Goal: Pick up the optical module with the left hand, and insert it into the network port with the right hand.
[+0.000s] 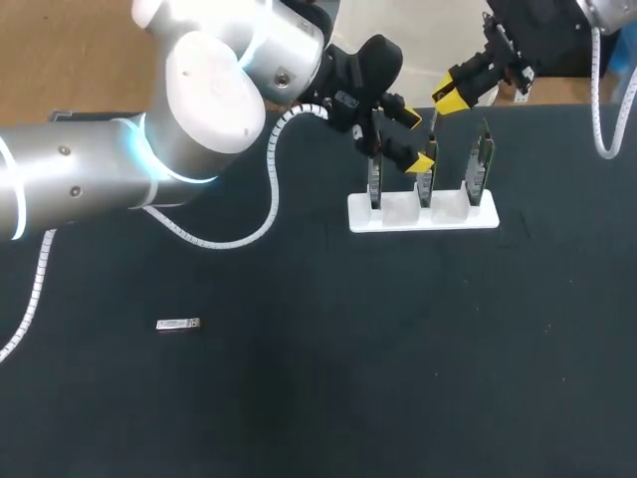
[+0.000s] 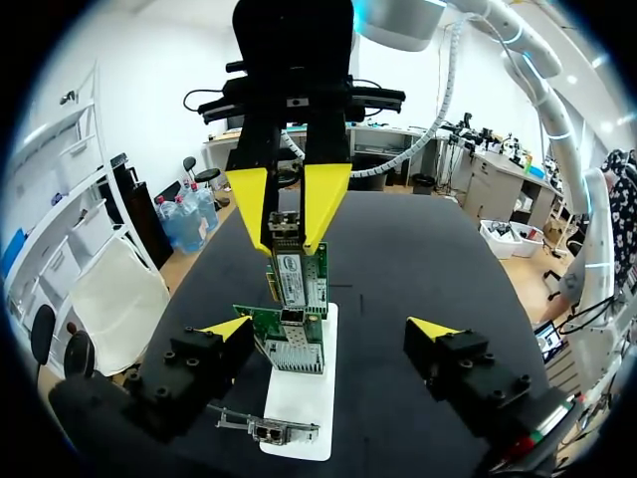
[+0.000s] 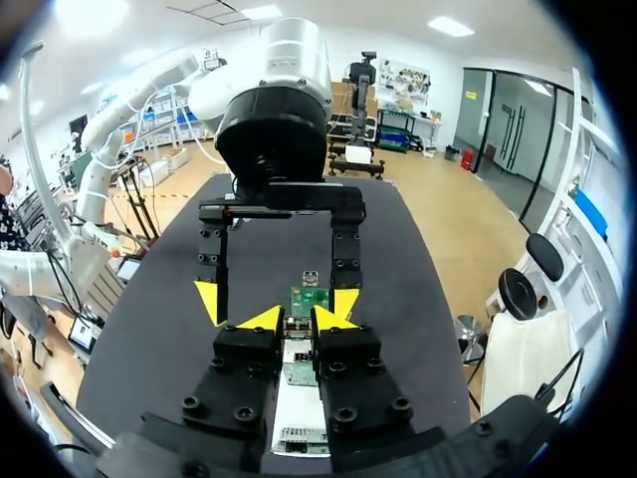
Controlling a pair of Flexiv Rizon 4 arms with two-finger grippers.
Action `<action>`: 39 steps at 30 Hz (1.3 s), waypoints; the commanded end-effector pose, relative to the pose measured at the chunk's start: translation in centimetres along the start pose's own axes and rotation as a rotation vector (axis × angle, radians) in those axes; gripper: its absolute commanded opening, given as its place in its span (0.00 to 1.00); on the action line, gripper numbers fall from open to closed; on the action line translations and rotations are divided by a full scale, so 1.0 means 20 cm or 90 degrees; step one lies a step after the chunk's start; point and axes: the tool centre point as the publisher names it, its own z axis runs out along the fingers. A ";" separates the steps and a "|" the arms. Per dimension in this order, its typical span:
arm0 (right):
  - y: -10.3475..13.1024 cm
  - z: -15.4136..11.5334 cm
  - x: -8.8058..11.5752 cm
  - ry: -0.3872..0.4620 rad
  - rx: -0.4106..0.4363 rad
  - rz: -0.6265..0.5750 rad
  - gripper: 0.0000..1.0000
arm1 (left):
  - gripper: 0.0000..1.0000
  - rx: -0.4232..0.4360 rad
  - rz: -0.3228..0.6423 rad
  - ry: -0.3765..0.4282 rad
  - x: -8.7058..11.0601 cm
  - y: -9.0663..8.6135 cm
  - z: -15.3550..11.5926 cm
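– Well, nearest me first: what's lying on the table (image 1: 328, 408)?
– A loose module (image 1: 178, 325). It lies flat on the dark top at about 8 o'clock from the white stand (image 1: 363, 221), well apart from it, with nothing touching it.
– And at the stand?
– Three cards stand upright in a row. My left gripper (image 2: 330, 331) hangs at about 11 o'clock of the stand, fingers spread wide and holding nothing. Its own camera shows the middle card (image 2: 289, 344) ahead of it, between the open fingers but not touched.
– So which arm has the work?
– The right gripper (image 3: 299, 319), at roughly 12 to 1 o'clock, above the row. It is closed on a small silver piece (image 2: 287, 221), pinched from both sides. I take that piece for a module, so I'd judge the step in hand to be the insertion.
– How do I do it well?
– Square the piece over the port on a card's upper edge first. I can't tell which card sits right under it. Then come straight down, slowly and without twist. The cards are thin and only slotted into the stand, so a sideways push could tilt one. The left gripper is close and should hold its open fingers off the cards. Stop pressing once the piece seats.
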 end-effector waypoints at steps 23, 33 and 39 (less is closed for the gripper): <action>-0.02 0.04 0.03 0.035 0.027 0.019 0.00 | 1.00 0.001 -0.001 0.004 -0.01 0.01 0.00; -0.03 0.05 0.04 0.034 0.023 0.023 0.00 | 1.00 0.001 -0.001 0.004 -0.01 0.01 0.00; -0.02 0.07 0.04 0.036 0.019 0.028 0.00 | 1.00 0.001 -0.001 0.004 -0.01 0.01 0.00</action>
